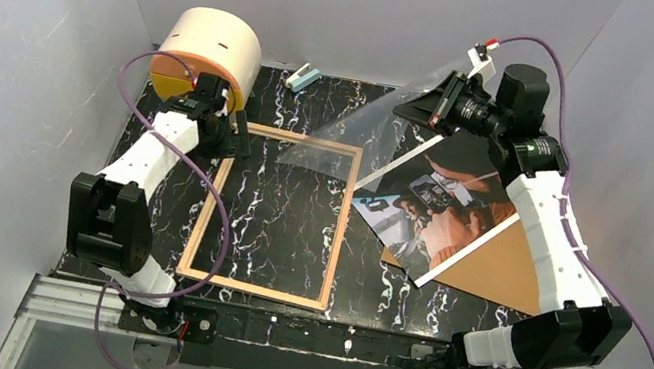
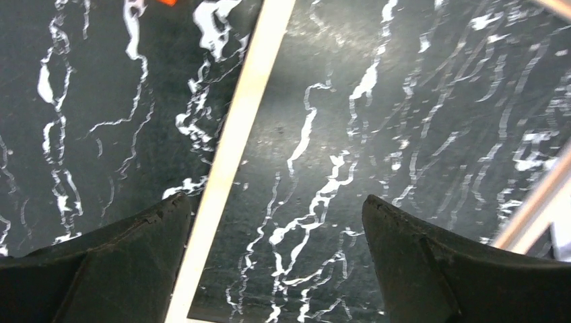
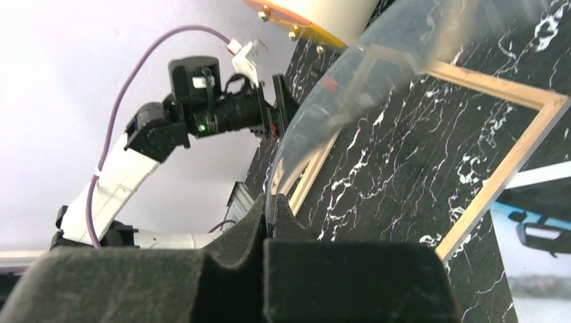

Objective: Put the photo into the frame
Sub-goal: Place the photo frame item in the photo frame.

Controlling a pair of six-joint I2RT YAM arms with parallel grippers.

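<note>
The frame (image 1: 208, 214) is a light wood rim lying flat on the black marbled table, with bare table showing inside it. Its clear pane (image 1: 362, 135) is out of the rim, held tilted in the air over the far right corner. My right gripper (image 1: 422, 110) is shut on the pane's edge; in the right wrist view the fingertips (image 3: 273, 205) pinch the thin pane (image 3: 404, 40) above the frame (image 3: 498, 175). The photo (image 1: 430, 208) lies right of the frame, on the brown backing board (image 1: 501, 271). My left gripper (image 1: 234, 143) is open and empty, low over the frame's far left corner, straddling its rim (image 2: 236, 148).
A cream cylinder with an orange base (image 1: 210, 47) stands at the back left, behind the left arm. A small teal and white object (image 1: 302, 77) lies at the table's far edge. White walls enclose the sides and back.
</note>
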